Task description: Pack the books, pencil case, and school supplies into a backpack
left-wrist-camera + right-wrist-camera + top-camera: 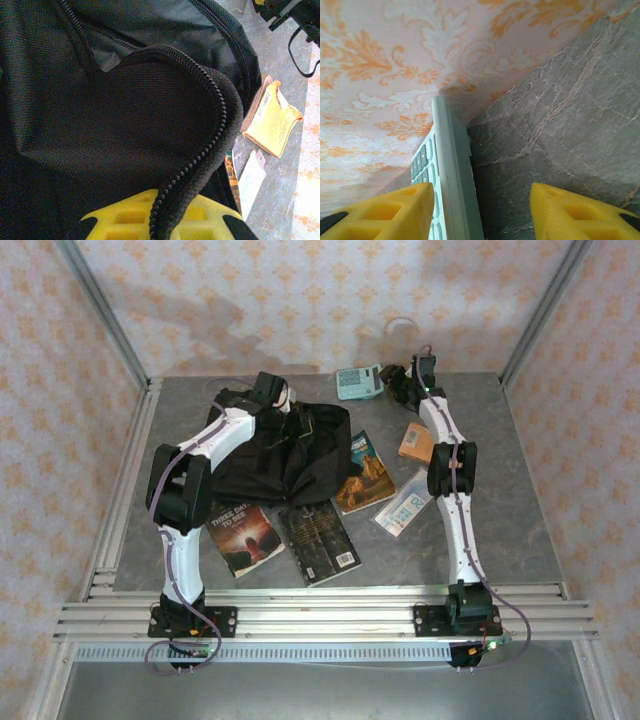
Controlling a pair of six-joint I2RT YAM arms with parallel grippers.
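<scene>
The black backpack [285, 452] lies mid-table with its zip rim [200, 150] lifted. My left gripper [289, 403] [167, 212] is shut on that rim. My right gripper [392, 381] [482, 200] is open at the back wall. The teal calculator [358, 383] [452, 175] sits between its fingers, close to the left one. Three books lie in front of the backpack: a dark reddish one [245, 538], a black-grey one [320, 540] and a blue-and-orange one [365, 472]. An orange booklet [416, 441] [274, 120] lies to the right. Whether the pale flat pouch [405, 508] is the pencil case I cannot tell.
Patterned walls close the back and sides, with metal posts in the back corners. An aluminium rail [320, 615] runs along the near edge. Bare grey tabletop [500, 500] shows to the right of my right arm.
</scene>
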